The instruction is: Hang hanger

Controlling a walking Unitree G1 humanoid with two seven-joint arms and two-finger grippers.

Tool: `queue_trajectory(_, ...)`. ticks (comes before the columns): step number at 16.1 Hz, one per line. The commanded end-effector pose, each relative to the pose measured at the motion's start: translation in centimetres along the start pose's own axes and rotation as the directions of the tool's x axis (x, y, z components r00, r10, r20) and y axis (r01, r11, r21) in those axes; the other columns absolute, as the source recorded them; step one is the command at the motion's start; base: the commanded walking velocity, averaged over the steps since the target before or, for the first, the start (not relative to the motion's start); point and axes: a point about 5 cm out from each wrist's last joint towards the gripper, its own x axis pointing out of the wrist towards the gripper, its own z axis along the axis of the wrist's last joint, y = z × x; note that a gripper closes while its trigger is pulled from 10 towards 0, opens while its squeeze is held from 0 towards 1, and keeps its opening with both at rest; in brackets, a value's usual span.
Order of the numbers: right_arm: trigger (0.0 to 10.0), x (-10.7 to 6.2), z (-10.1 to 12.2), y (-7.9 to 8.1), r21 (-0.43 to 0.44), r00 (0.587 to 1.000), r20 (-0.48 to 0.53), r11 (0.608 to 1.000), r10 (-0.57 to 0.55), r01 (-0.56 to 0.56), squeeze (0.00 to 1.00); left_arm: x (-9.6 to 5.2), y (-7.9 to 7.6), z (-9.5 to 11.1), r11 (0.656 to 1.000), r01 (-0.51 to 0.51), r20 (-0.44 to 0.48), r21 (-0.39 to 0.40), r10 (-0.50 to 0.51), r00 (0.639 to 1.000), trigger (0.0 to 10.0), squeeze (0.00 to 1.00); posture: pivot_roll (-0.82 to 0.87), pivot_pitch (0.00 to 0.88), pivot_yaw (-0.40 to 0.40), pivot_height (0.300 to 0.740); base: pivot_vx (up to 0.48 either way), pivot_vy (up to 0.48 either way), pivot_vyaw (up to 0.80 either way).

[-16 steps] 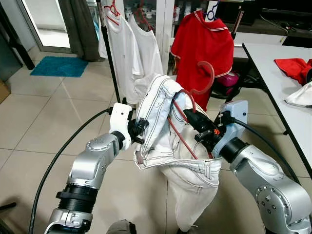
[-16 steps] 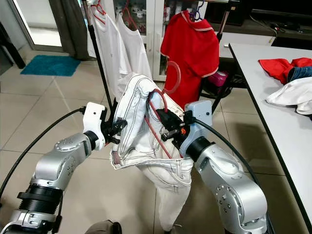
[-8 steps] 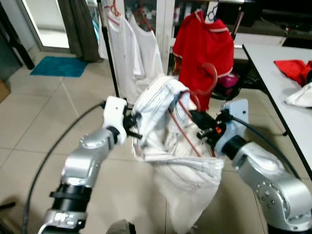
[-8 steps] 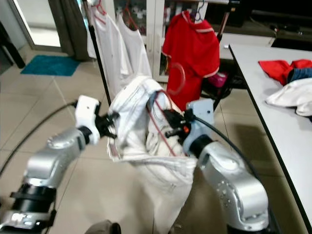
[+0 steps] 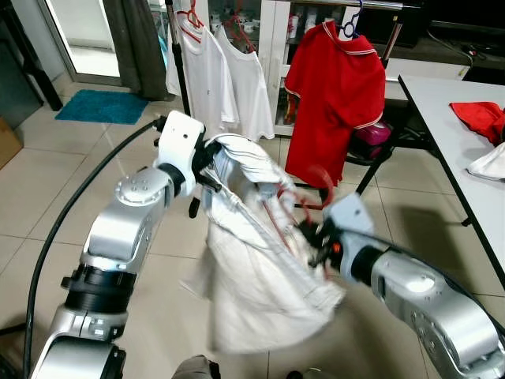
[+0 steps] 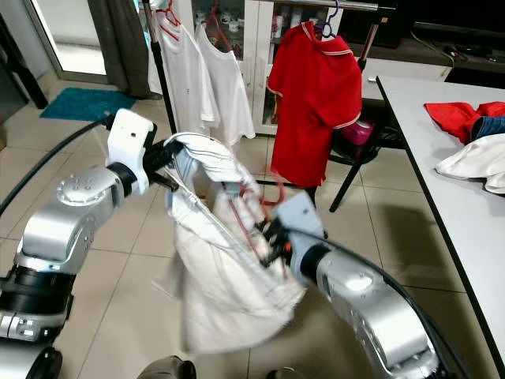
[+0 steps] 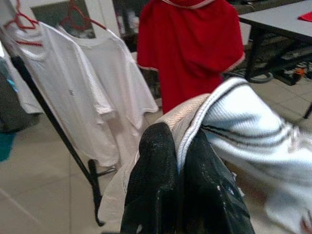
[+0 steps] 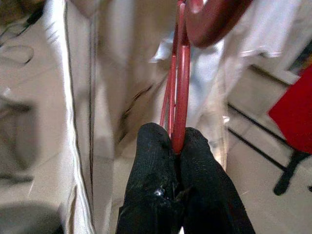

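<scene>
Left hand (image 7: 178, 161) clamped on white garment (image 5: 260, 276), right hand (image 8: 176, 146) on red hanger (image 8: 180, 87); blurred, probably swinging — could slip off.

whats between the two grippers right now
The white garment spans the stretch in the left eye view: the left gripper pinches its edge, the right gripper pinches the red hanger inside it.

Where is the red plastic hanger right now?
The red plastic hanger is pinched in the right gripper, in front of the robot, tucked in the white garment that the left gripper holds up.
</scene>
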Motion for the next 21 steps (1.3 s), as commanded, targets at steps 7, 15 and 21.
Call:
queue_trajectory(7, 0.0, -2.9, -1.0, 1.2, -0.055, 0.974, -0.003, 0.972, 0.228, -0.228, 0.00, 0.0, 7.6, 0.5, 0.925, -0.379, 0.031, 0.007, 0.379, 0.925, 0.0, 0.00, -0.04, 0.000, -0.008, 0.740, 0.000, 0.000, 0.00)
queue_trajectory(15, 0.0, -4.0, -0.5, -0.4, 0.181, 0.958, 0.265, 0.970, 0.108, -0.160, 0.00, -0.1, 7.7, -4.9, 0.871, -0.442, -0.082, -0.214, 0.435, 0.897, 0.0, 0.00, -0.04, 0.017, -0.003, 0.740, 0.000, 0.000, 0.00)
queue_trajectory(21, 0.0, -3.7, 0.8, -6.7, 0.664, 0.569, 0.408, 0.660, -0.714, 0.352, 0.00, -1.7, -2.2, -3.4, 0.872, 0.307, 0.067, -0.382, -0.305, 0.950, 0.0, 0.00, -0.03, 0.036, 0.014, 0.740, 0.000, 0.000, 0.00)
